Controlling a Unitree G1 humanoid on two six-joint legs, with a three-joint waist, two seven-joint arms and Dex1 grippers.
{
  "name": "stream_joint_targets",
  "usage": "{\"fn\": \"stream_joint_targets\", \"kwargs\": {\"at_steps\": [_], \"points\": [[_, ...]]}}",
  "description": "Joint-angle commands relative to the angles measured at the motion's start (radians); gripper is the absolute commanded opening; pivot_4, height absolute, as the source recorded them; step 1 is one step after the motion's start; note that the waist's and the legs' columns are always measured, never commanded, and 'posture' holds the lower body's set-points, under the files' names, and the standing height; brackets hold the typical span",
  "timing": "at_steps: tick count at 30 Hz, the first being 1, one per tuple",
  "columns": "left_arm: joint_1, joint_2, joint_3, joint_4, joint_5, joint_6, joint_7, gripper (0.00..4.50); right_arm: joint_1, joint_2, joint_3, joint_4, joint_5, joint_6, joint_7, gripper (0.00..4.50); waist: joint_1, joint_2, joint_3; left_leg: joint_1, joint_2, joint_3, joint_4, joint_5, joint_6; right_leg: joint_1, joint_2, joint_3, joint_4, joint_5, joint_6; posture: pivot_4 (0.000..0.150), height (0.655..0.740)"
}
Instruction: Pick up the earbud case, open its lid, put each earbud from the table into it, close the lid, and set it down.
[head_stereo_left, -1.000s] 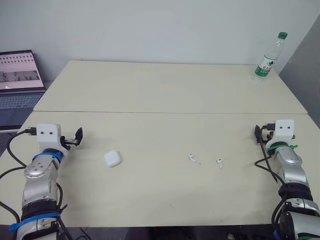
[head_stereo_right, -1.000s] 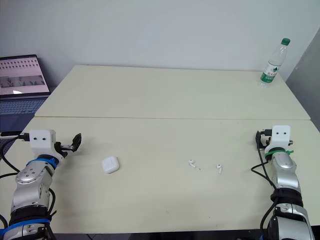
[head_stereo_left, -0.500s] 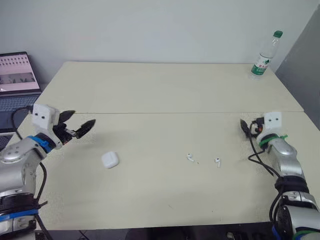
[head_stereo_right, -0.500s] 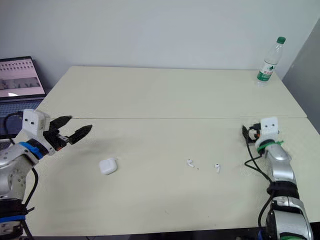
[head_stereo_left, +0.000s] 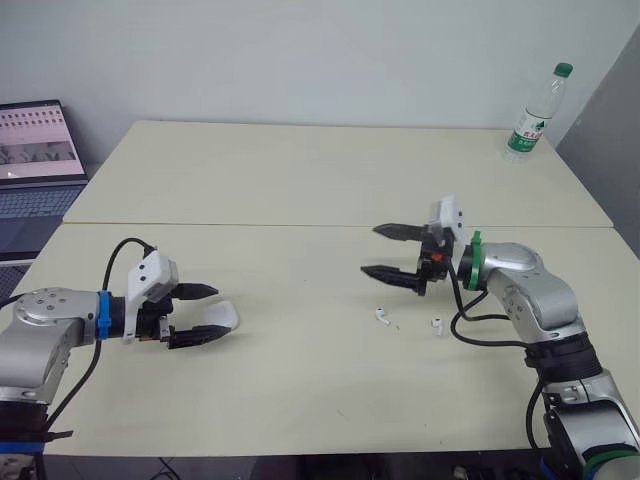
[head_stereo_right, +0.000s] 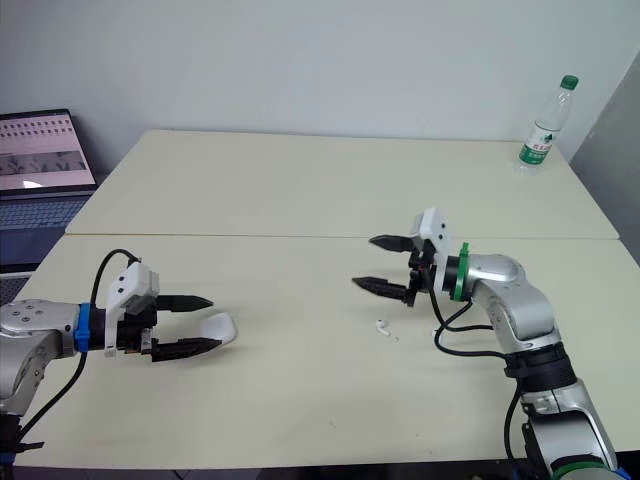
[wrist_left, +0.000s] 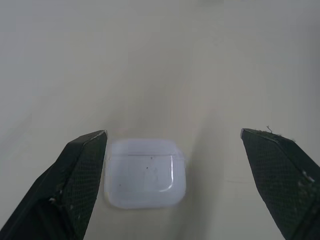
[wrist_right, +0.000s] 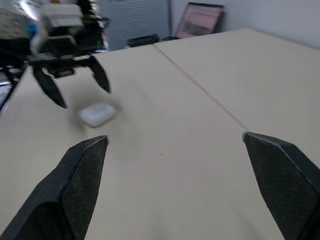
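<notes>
Two grippers are over the table (head_stereo_left: 300, 400), both spread wide and holding nothing; from the left eye view, my left gripper (head_stereo_left: 212, 312) is low at the white earbud case (head_stereo_left: 230, 317), which lies flat with its lid shut, while my right gripper (head_stereo_left: 370, 249) hovers just beyond the two earbuds (head_stereo_left: 383, 316) (head_stereo_left: 437, 324), which lie loose and apart from each other; a water bottle (head_stereo_left: 530, 115) and a laptop (head_stereo_left: 40, 160) sit far off at the edges; the right eye view gives the same layout; in the left wrist view the case (wrist_left: 146, 172) lies between the fingers (wrist_left: 75, 185) but right beside one and well apart from the other, so I judge that closing now could shove it sideways or twist it before both pads bite, and its smooth rounded shell might squirt free; in the right wrist view I see the case (wrist_right: 97, 114) under the left gripper (wrist_right: 70, 70) across the table; a careless sweep of the right arm could flick an earbud away.
</notes>
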Motion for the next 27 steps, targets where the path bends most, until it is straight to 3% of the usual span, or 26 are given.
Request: {"fn": "stream_joint_targets", "kwargs": {"at_steps": [1,11,14,18,24,27], "points": [[-0.022,-0.014,-0.024,0.051,0.044,-0.067,-0.015,4.49,-0.005,-0.014,0.014,-0.06,0.023,0.024,0.042,4.5,0.0,0.0,0.0,0.0,0.0,0.0,0.0,0.0,0.0,0.0,0.0,0.0,0.0,0.0,0.0,0.15,0.74],[-0.086,-0.083,-0.08,0.228,0.135,-0.208,-0.03,4.49,-0.03,-0.012,0.029,-0.113,0.027,0.053,0.075,4.5,0.003,0.0,0.0,0.0,0.0,0.0,0.0,0.0,0.0,-0.001,0.0,-0.003,0.0,0.0,-0.001,0.15,0.74],[-0.077,-0.085,-0.083,0.227,0.133,-0.213,-0.046,3.96,-0.028,-0.016,0.023,-0.118,0.023,0.058,0.071,4.5,0.003,0.0,0.0,0.0,0.0,0.0,0.0,0.0,0.0,0.0,0.0,-0.002,0.001,0.0,-0.001,0.15,0.74],[-0.093,-0.088,-0.086,0.253,0.144,-0.22,-0.048,2.8,-0.028,-0.015,0.018,-0.111,0.018,0.057,0.061,4.5,0.003,0.0,0.0,0.0,0.0,0.0,0.0,0.0,0.0,0.0,0.0,-0.002,0.001,0.0,-0.001,0.15,0.74],[-0.128,-0.106,-0.074,0.165,0.127,-0.193,-0.02,2.8,-0.057,0.002,-0.007,-0.084,0.01,0.114,-0.037,4.5,0.002,0.0,0.0,0.0,0.0,0.0,0.0,0.0,0.0,0.0,0.0,-0.002,0.001,0.0,-0.001,0.15,0.74],[-0.276,-0.205,-0.051,0.098,0.143,-0.289,0.114,2.8,-0.114,0.046,-0.055,-0.06,0.077,0.332,-0.167,4.5,0.017,-0.001,0.0,-0.001,0.0,-0.001,0.001,0.0,0.0,-0.001,0.0,-0.002,0.001,0.0,-0.001,0.15,0.74]]}}
